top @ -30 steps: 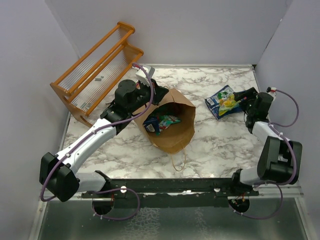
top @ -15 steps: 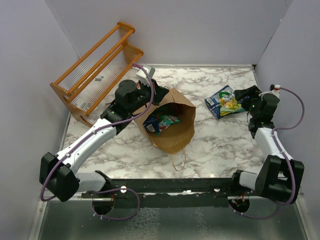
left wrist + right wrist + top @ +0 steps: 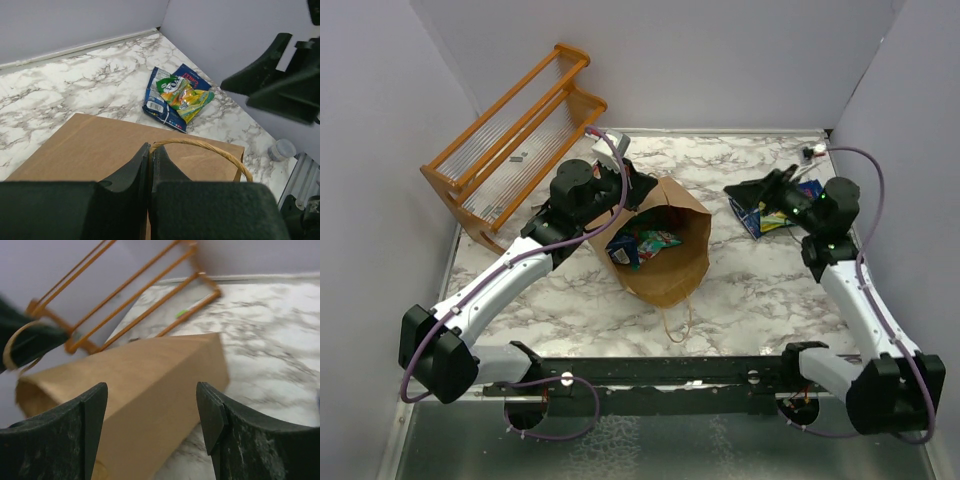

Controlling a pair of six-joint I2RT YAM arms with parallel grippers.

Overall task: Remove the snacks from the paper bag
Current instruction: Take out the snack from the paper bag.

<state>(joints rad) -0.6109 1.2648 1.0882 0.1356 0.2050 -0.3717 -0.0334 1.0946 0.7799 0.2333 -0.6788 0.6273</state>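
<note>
The brown paper bag (image 3: pixel 670 262) lies on the marble table with its mouth open toward the near edge. Teal, blue and red snacks (image 3: pixel 642 245) lie inside it. My left gripper (image 3: pixel 638 190) is shut on the bag's twisted paper handle (image 3: pixel 210 148) at the far rim; in the left wrist view (image 3: pixel 150 150) its jaws stand closed. Two packets, blue and yellow-green (image 3: pixel 175 96), lie on the table right of the bag and are partly hidden in the top view (image 3: pixel 765 218). My right gripper (image 3: pixel 745 190) is open and empty above them, facing the bag (image 3: pixel 150 385).
The orange wooden rack (image 3: pixel 510 140) leans at the back left and also shows in the right wrist view (image 3: pixel 125 300). Grey walls close the table on the left, back and right. The bag's second handle (image 3: pixel 678 325) trails toward the near edge.
My right gripper has left the two packets on the table, risen and swung left toward the bag. The left gripper and the bag have not moved.
</note>
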